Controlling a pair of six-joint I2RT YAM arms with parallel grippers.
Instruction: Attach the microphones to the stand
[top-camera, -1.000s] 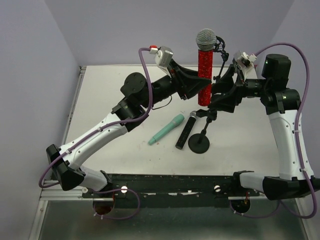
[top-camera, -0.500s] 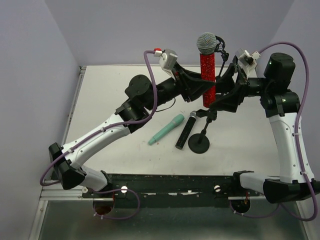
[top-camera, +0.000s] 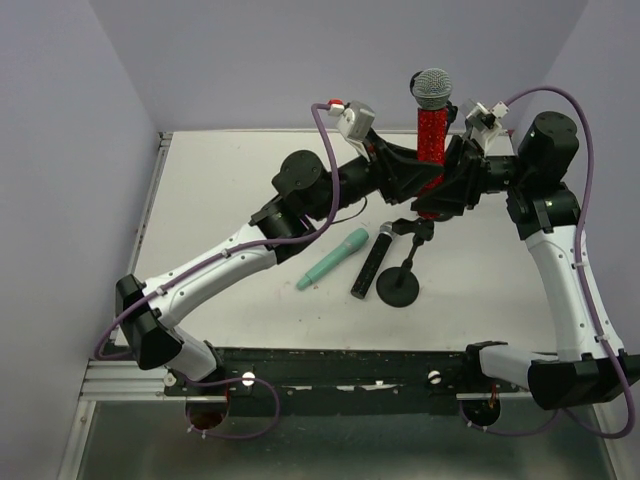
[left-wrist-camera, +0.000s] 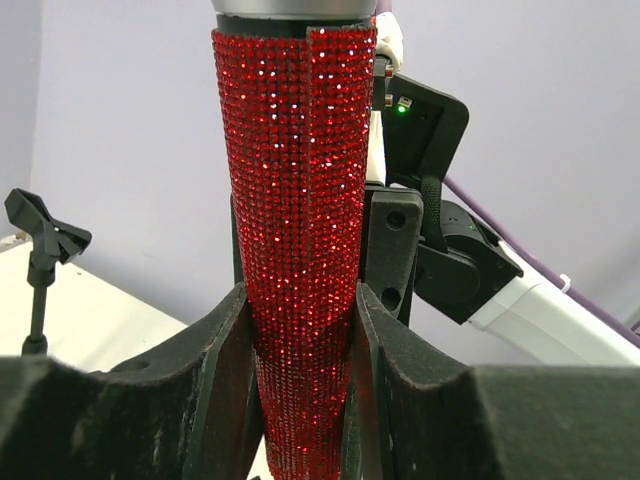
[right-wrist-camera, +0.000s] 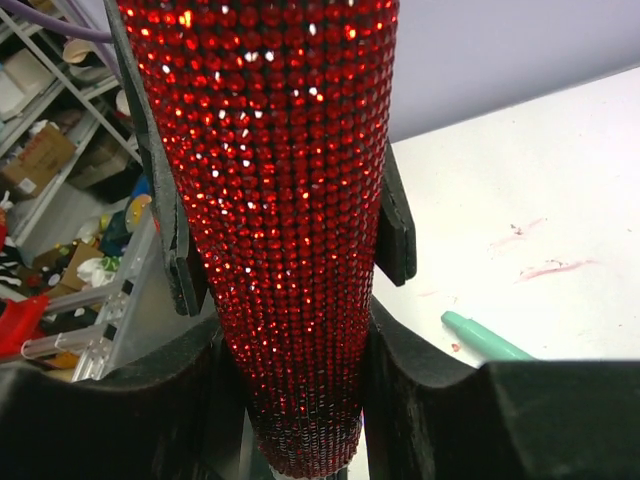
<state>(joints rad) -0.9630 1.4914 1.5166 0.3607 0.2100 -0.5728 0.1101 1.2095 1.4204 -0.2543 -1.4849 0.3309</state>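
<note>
The red microphone (top-camera: 431, 135) with its silver mesh head stands upright in the air above the black stand (top-camera: 401, 285). My left gripper (top-camera: 425, 180) and my right gripper (top-camera: 437, 190) are both shut on its glittery red body, from the left and from the right. The body fills the left wrist view (left-wrist-camera: 295, 240) and the right wrist view (right-wrist-camera: 285, 220). The mint-green microphone (top-camera: 333, 258) and the black microphone (top-camera: 369, 262) lie side by side on the table, left of the stand's round base. A clip of the stand (left-wrist-camera: 40, 240) shows at the left of the left wrist view.
The white table (top-camera: 220, 220) has a raised rim at the left and a black rail along the near edge. Purple cables loop over both arms. The green microphone's tip (right-wrist-camera: 485, 338) shows in the right wrist view.
The left gripper has carried the red microphone a little to the right, over the stand. The green and black microphones have not moved.
</note>
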